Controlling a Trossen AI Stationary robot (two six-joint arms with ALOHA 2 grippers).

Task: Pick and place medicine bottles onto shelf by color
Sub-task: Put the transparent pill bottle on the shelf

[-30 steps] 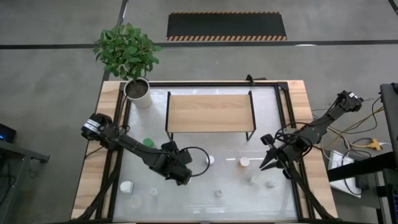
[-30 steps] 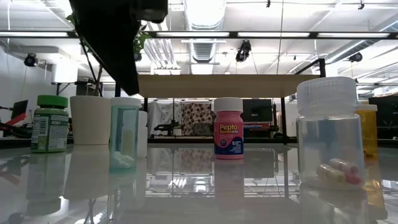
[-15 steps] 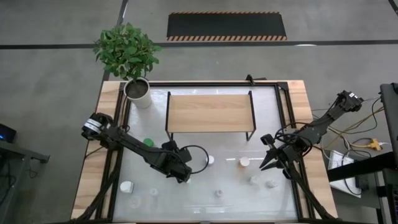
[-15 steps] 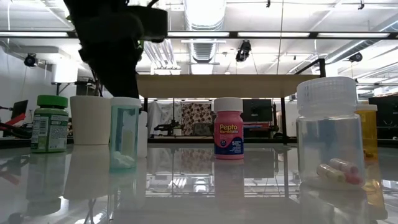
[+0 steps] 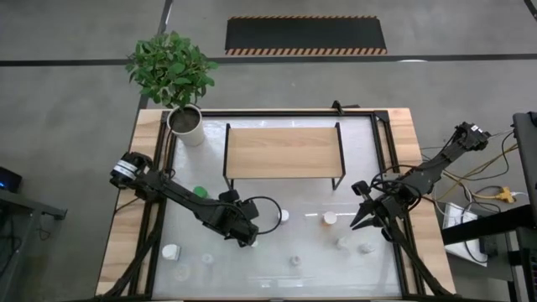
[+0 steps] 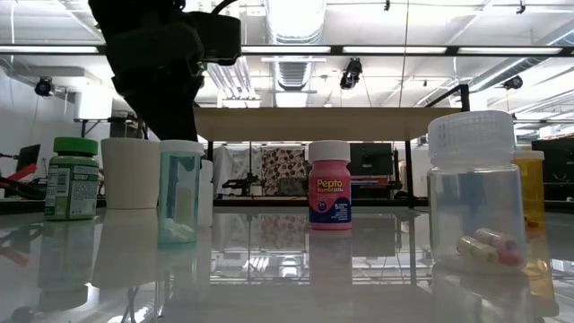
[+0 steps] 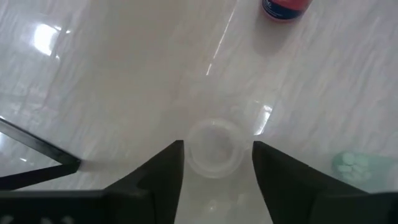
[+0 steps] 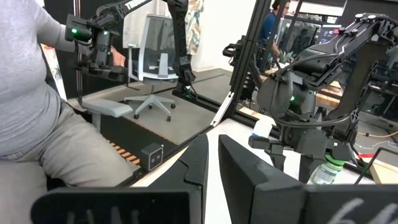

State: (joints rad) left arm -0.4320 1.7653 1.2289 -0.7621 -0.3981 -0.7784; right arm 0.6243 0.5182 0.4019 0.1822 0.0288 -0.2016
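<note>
On the glossy white surface (image 5: pixel 277 260) with its black border and light-wood margins, the low light-wood shelf on a thin black frame (image 5: pixel 282 151) stands against the middle of the far edge, its top bare; no bottle has reached it, so the sorting looks barely begun. At the far left corner sits the leafy green plant in a whitish pot (image 5: pixel 185 122), out of the working area.

The dark left arm reaches in from the left edge toward the middle of the surface, and its left pincer (image 7: pixel 214 152) hangs straight over a small clear round jar with a translucent lid (image 7: pixel 214 148). The fingers stand either side of the lid, spread with a little gap showing, not yet pinching: a top-down approach suited to so squat a jar. The right pincer (image 5: pixel 361 221) waits near the right edge, its fingers pressed together on nothing.

The medicine bottles are scattered over the near half of the surface. The large clear ribbed-cap bottle (image 6: pixel 474 193) holds a few capsules at its bottom; the pale teal-tinted clear bottle (image 6: pixel 180 193) holds white tablets. The green-capped bottle (image 6: pixel 73 178), the plain white tub (image 6: pixel 131 173), the orange bottle (image 6: pixel 530 187) and the pink white-capped bottle (image 6: pixel 330 185) show no contents.
</note>
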